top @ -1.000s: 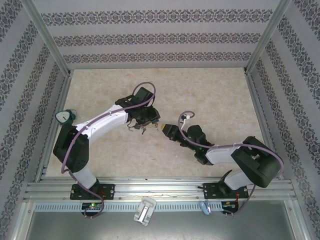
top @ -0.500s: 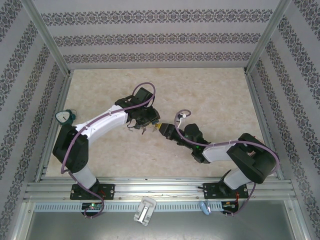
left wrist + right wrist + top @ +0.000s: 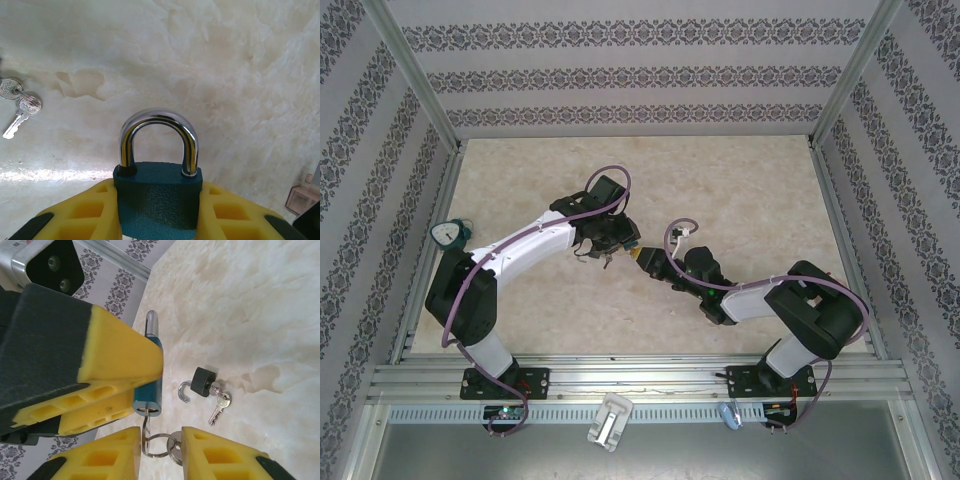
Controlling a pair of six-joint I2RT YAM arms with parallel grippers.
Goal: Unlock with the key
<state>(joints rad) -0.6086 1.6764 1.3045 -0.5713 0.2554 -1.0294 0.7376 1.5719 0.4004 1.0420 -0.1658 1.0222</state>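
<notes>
My left gripper (image 3: 157, 197) is shut on the body of a teal padlock (image 3: 157, 205), whose chrome shackle (image 3: 159, 125) stands closed above the yellow fingers. A silver key (image 3: 146, 426) sits in the keyhole at the bottom of the teal padlock (image 3: 149, 387), with a key ring and a second key (image 3: 172, 445) hanging off it. My right gripper (image 3: 160, 442) is open, its yellow fingers on either side of the key and ring. In the top view, the left gripper (image 3: 620, 243) and the right gripper (image 3: 645, 258) meet at mid-table.
A small black padlock (image 3: 202, 381) lies on the marble table with its shackle open and its own keys (image 3: 218, 406) in it. A teal and white object (image 3: 448, 234) sits at the left wall. The enclosure has patterned walls.
The right arm has moved left toward the left gripper, closing the gap until its fingers straddle the key. The left arm holds still with the padlock.
</notes>
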